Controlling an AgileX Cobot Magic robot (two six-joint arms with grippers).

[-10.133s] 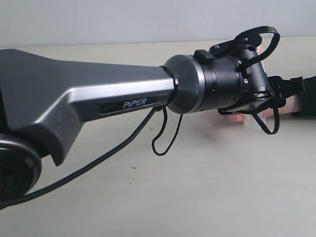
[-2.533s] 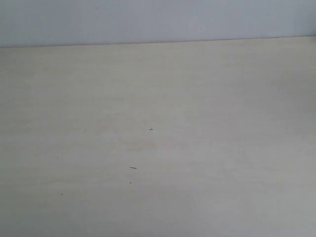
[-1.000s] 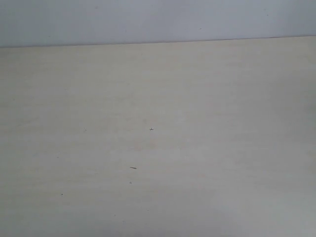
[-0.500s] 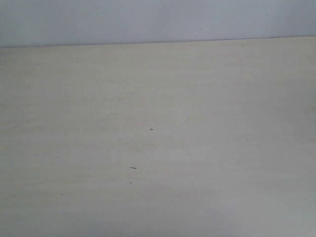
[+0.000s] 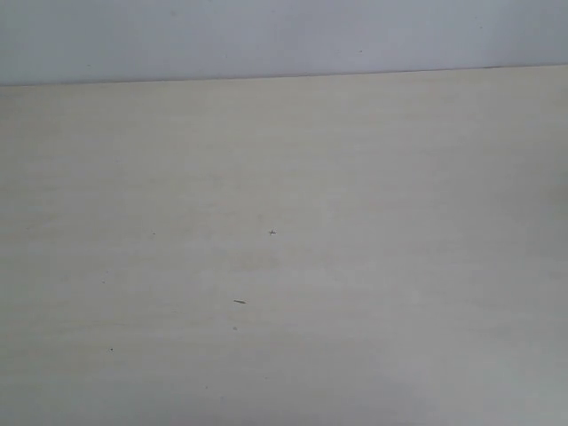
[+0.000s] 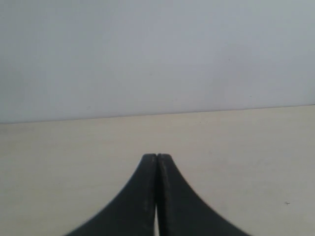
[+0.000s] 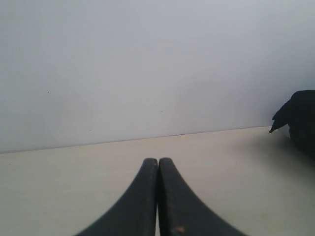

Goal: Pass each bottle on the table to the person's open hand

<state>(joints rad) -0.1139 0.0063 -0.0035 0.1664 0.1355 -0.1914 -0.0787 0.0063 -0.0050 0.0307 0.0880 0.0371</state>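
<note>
Exterior view: the table (image 5: 355, 177) is a plain cream-beige surface and fills most of the picture. It carries some tiny dark specks (image 5: 272, 232) and one short dark mark (image 5: 240, 302). Behind its far edge stands a pale grey-blue wall (image 5: 266, 35).

Left wrist view: the left gripper (image 6: 156, 158) hangs over the table with its two black fingers pressed together, nothing between them.

Right wrist view: the right gripper (image 7: 158, 162) is closed in the same way, holding nothing. Farther away a black shape (image 7: 301, 120) is cut by the frame; what it is I cannot tell.

Where the bottles are, these views do not tell.
</note>
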